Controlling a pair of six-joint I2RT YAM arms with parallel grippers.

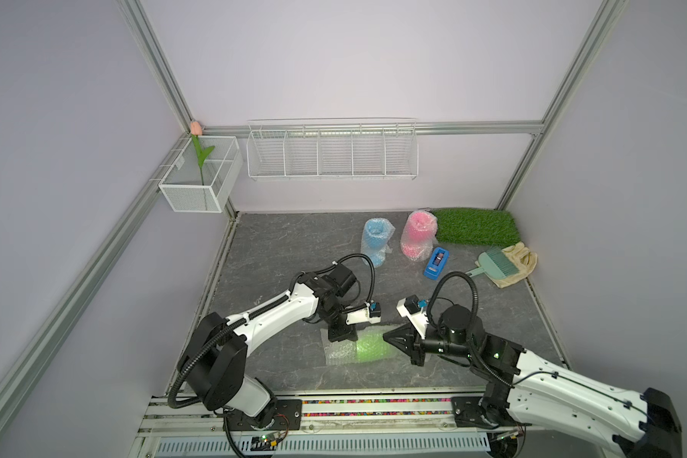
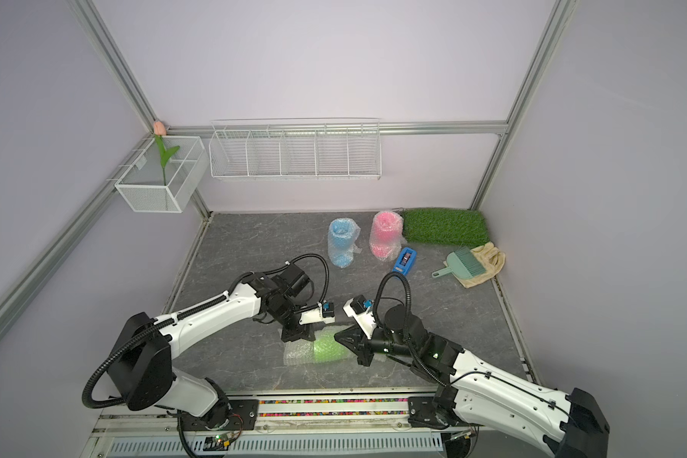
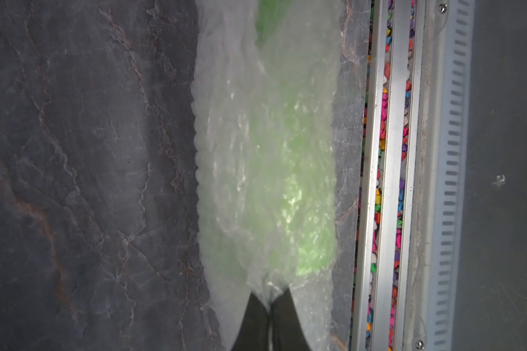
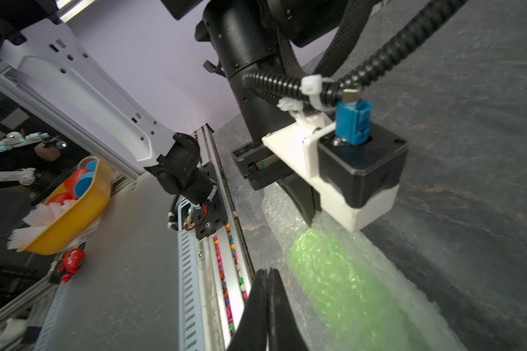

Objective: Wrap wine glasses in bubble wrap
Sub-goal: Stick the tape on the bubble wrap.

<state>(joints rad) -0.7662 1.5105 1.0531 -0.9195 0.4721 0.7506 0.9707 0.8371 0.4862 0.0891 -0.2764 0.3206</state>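
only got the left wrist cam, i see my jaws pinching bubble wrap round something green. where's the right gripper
observer: The right gripper is at the other end of the wrapped green goblet, opposite the left gripper. Its fingers are shut.
operator: is it holding the wrap
observer: Cannot tell. In its own wrist view the closed tips sit right beside the bubble wrap, by the green end.
operator: other glasses done?
observer: Yes, the blue goblet and the pink goblet are both in wrap at the far side of the table.
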